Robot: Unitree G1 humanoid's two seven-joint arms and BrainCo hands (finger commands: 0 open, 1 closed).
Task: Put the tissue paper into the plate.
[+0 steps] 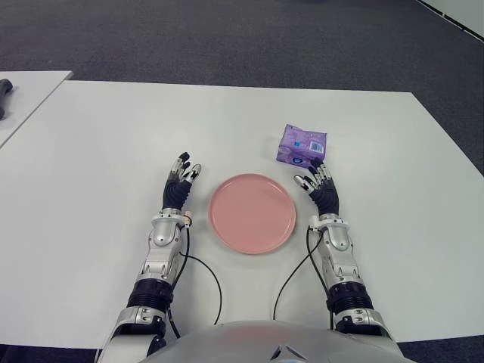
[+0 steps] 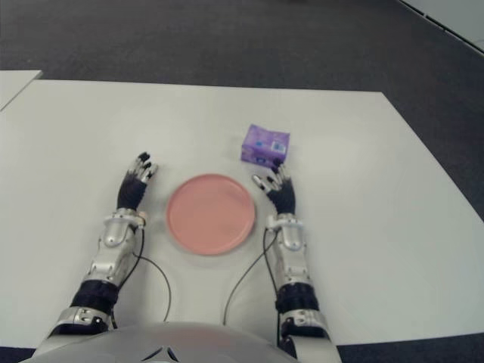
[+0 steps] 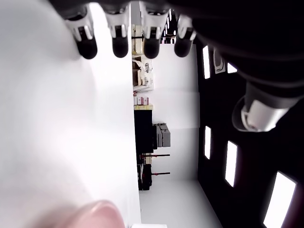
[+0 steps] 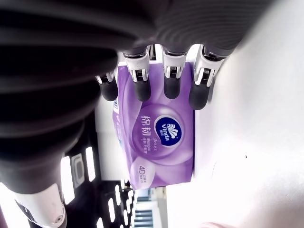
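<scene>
The small purple plastic-wrapped pack of tissue paper [image 1: 302,144] lies on the white rectangular table [image 1: 106,151], beyond the round pink plate [image 1: 252,212] and off to the robot's right of it, clear of the rim. The pack's logo face is turned toward the robot; in the head views its long axis seems to run roughly across the table with a slight tilt, though the pack looks nearly square from there, so the direction is hard to fix. The right hand [image 1: 321,189] shows just right of the plate, directly on the robot's side of the pack, its fingers extended and slightly spread, holding nothing. In the right wrist view the fingertips [image 4: 142,90] reach toward the pack's near edge and overlap it in the picture, though whether they touch it cannot be told. The left hand [image 1: 180,184] shows just left of the plate, fingers straight and empty as well. The plate holds nothing. At the far left a second white table [image 1: 23,87] stands beside the first, with a dark object [image 1: 4,94] at its edge. Dark grey carpet [image 1: 227,38] lies beyond the tables.
</scene>
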